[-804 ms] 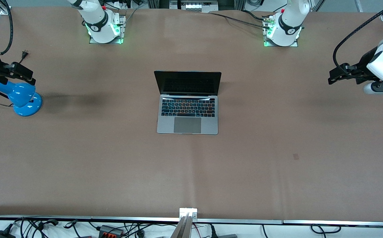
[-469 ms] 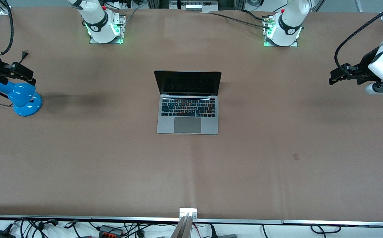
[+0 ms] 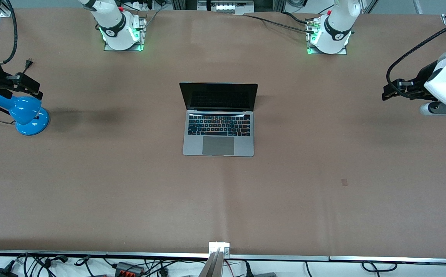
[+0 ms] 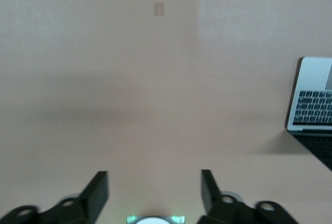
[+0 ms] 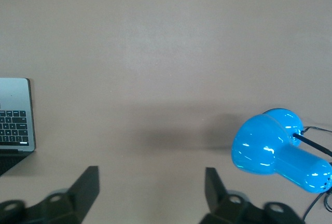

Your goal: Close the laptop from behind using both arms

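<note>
The laptop (image 3: pixel 218 123) stands open in the middle of the table, its black screen upright and its keyboard lit; its edge also shows in the left wrist view (image 4: pixel 311 110) and the right wrist view (image 5: pixel 15 115). My left gripper (image 3: pixel 385 93) hangs over bare table at the left arm's end, well clear of the laptop. It is open (image 4: pixel 154 175) with nothing between its fingers. My right gripper (image 3: pixel 33 88) hovers at the right arm's end, high over the table, with a blue desk lamp lower and off to one side. It is also open (image 5: pixel 151 170) and empty.
The blue desk lamp (image 3: pixel 26 113) sits on the table below and to one side of the right gripper, its head seen in the right wrist view (image 5: pixel 275 149), with a black cord and plug beside it. The arm bases (image 3: pixel 121 32) (image 3: pixel 329 36) stand along the table's robot side.
The left arm's wrist has shifted slightly over its end of the table. The right arm and the laptop have not visibly moved.
</note>
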You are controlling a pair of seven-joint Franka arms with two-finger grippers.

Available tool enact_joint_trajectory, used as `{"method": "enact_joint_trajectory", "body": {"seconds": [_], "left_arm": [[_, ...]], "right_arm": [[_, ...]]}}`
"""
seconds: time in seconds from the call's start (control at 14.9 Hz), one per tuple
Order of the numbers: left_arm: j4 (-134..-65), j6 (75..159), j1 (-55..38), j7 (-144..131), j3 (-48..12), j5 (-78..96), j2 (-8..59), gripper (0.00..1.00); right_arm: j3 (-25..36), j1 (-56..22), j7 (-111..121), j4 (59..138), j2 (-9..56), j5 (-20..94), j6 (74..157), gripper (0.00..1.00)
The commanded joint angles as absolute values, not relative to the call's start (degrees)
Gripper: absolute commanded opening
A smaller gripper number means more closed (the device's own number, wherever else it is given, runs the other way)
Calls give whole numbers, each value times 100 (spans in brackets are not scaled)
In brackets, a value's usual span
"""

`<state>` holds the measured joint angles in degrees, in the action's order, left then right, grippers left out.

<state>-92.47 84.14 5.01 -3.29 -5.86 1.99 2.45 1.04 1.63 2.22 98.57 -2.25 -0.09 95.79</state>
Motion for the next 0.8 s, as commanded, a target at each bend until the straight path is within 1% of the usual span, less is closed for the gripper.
{"method": "enact_joint_trajectory", "body": {"seconds": [0.0, 0.13, 0.4, 0.47, 0.6, 0.74], "left_arm": [[-9053, 8112, 510, -272, -571, 316, 299, 0], [-9026, 8095, 510, -220, -563, 325, 308, 0], [-9026, 8068, 501, -194, -606, 325, 299, 0], [-9018, 8034, 484, -202, -615, 325, 299, 0], [-9009, 7701, 396, -193, -641, 334, 308, 0], [-9009, 7506, 247, -19, -852, 369, 395, 0]], "right_arm": [[18, 246, 149, 9976, -308, -26, 9537, 17], [18, 237, 141, 9967, -290, -9, 9414, 0], [9, 237, 158, 9984, -255, 0, 9291, 0], [-9, 220, 141, 9967, -220, 9, 9090, 0], [-9, 71, 141, 9967, -141, 26, 8791, 0], [-9, -131, 132, 9984, 17, 61, 8430, 0]]}}
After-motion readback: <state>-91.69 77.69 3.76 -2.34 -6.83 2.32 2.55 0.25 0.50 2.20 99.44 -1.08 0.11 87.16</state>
